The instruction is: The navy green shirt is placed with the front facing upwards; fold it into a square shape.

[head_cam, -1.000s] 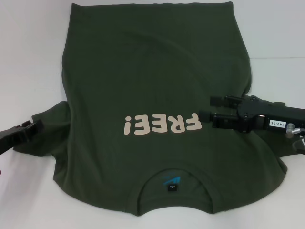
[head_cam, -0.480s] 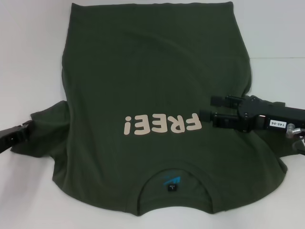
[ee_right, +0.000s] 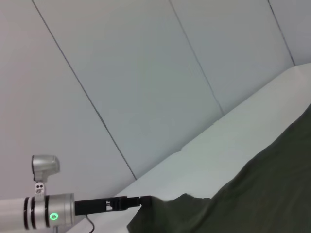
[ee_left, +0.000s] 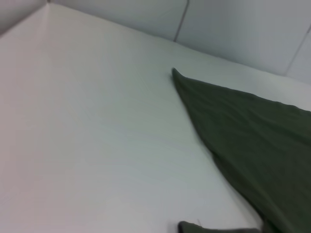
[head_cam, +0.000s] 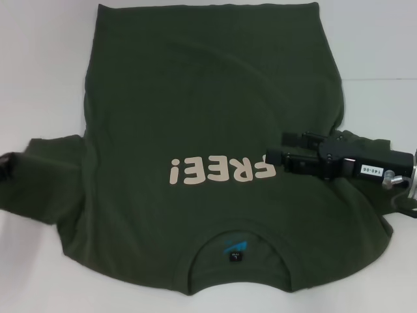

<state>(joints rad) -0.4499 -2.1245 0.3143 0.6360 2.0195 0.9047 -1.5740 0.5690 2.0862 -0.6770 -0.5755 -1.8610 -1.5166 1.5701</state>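
Navy green shirt (head_cam: 208,130) lies face-up on the desk (head_cam: 39,78). My left end effector (head_cam: 5,166) grips its sleeve edge; my right end effector (head_cam: 277,149) hovers wide open by the lettering. Next: pull the sleeve outward

Shirts: one, the navy green shirt (head_cam: 208,111), dark olive, lying spread on the white table (head_cam: 39,78).
Tables: one.
Sleeves in view: two, one on each side of the shirt.
Printed words: one, the cream "FREE!" lettering (head_cam: 218,171), five characters, upside down in the head view.
Neck labels: one, the blue neck label (head_cam: 234,248), inside the collar.
Grippers: two, the right gripper (head_cam: 277,149) over the shirt, the left gripper (head_cam: 5,164) at the left sleeve's edge.
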